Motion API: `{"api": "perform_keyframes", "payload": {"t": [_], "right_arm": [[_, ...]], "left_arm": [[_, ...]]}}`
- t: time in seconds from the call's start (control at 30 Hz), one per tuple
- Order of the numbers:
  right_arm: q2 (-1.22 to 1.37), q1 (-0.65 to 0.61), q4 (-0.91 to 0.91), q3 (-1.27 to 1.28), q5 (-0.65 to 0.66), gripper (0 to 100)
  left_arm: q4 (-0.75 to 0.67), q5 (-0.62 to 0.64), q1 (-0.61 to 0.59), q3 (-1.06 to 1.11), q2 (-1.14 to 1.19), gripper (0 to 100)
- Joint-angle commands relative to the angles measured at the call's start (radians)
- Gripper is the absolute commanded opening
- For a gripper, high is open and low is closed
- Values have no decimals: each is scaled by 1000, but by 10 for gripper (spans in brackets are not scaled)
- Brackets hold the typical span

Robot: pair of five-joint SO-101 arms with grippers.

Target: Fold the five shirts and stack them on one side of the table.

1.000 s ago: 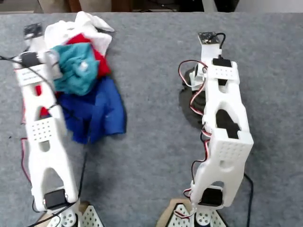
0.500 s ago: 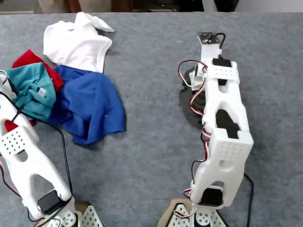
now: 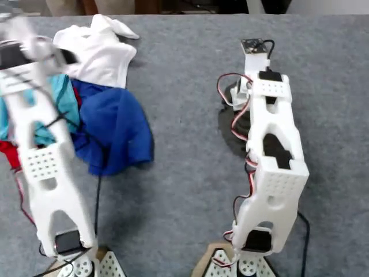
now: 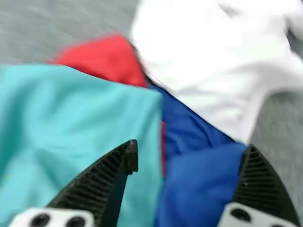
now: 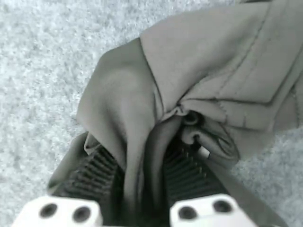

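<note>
**Left wide open, right clamped on cloth**

My left gripper (image 4: 189, 151) hangs wide open over the blue shirt (image 3: 118, 130), at the edge where the teal shirt (image 4: 71, 123) overlaps it. The white shirt (image 3: 101, 55) and red shirt (image 4: 104, 59) touch the blue shirt. My right gripper (image 5: 142, 161) pinches the grey shirt (image 5: 199, 71), well apart from the blue shirt

Bench (image 3: 184, 173): grey, fuzzy, carpet-like cover across nearly all of the high view, far edge running straight along the top of the frame. Same grey nap in both wrist views. Behind the far edge, a thin strip of room: beige patch (image 3: 63, 6) at upper left, brown wooden piece (image 3: 115, 6) just beside it, dark gap (image 3: 202, 6) at upper middle, pale panel (image 3: 328, 6) at upper right.
</note>
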Motion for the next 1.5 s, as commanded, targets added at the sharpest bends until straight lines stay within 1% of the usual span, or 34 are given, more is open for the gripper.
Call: {"api": "perform_keyframes", "payload": {"t": [0.0, 0.1, 0.17, 0.3, 0.37, 0.43, 0.57, 0.6, 0.67, 0.73, 0.9, 1.03, 1.1, 1.17, 1.23, 1.3, 1.37, 1.4, 1.47], "right_arm": [[5, -28, -26, -7, 3, 4], [5, -27, -54, -1, 3, 4], [5, -27, -55, -1, 3, 4], [5, -27, -55, -1, 3, 4], [5, -27, -55, -1, 3, 4], [5, -27, -55, -1, 3, 4], [5, -27, -55, -1, 3, 4], [5, -27, -55, -1, 3, 4], [5, -27, -55, -1, 3, 4], [5, -27, -55, -1, 3, 4], [5, -27, -54, -1, 3, 4], [5, -27, -54, -1, 3, 4], [5, -27, -54, -1, 3, 4], [5, -27, -54, -1, 3, 4], [5, -27, -54, -1, 3, 4], [5, -27, -54, -1, 3, 4], [5, -28, -54, 1, 3, 4], [5, -28, -54, 1, 3, 4], [5, -28, -52, 1, 3, 4]], "left_arm": [[11, 3, 89, 170, -70, 339], [12, -94, 140, 382, -71, 337], [11, -118, 143, 496, -71, 322], [6, -114, 117, 568, -59, 293], [-28, -107, 91, 585, -58, 265], [-92, -109, 55, 606, -58, 202], [-196, -117, -40, 626, -59, 22], [-209, -117, -66, 626, -59, 15], [-219, -117, -133, 624, -67, 33], [-219, -127, -206, 608, -68, 19], [-215, -259, -394, 526, -61, 20], [-222, -316, -499, 427, -61, 20], [-221, -325, -528, 393, -61, 21], [-207, -324, -532, 377, -61, 25], [-158, -324, -509, 371, -68, 36], [-92, -321, -456, 367, -71, 95], [-17, -304, -390, 313, -71, 176], [9, -269, -358, 273, -71, 210], [6, -160, -284, 193, -71, 264]]}}
